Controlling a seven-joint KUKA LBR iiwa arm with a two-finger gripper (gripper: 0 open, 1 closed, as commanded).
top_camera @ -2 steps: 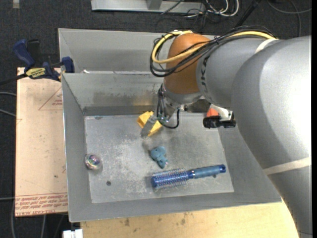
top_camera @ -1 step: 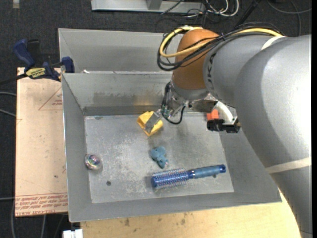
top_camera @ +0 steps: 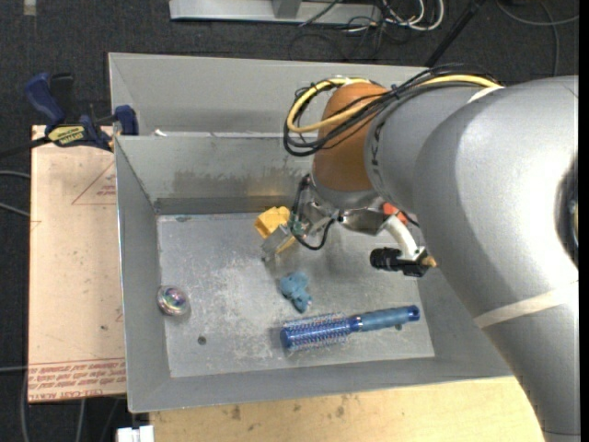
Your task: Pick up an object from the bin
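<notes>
Your gripper (top_camera: 281,243) is hanging just beside the yellow block (top_camera: 272,220) at the back middle of the bin (top_camera: 138,265); you cannot tell whether it is gripping it.

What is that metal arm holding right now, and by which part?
It cannot be told: the pincer sits right against a small yellow block, but no clear grip on it shows.
</notes>
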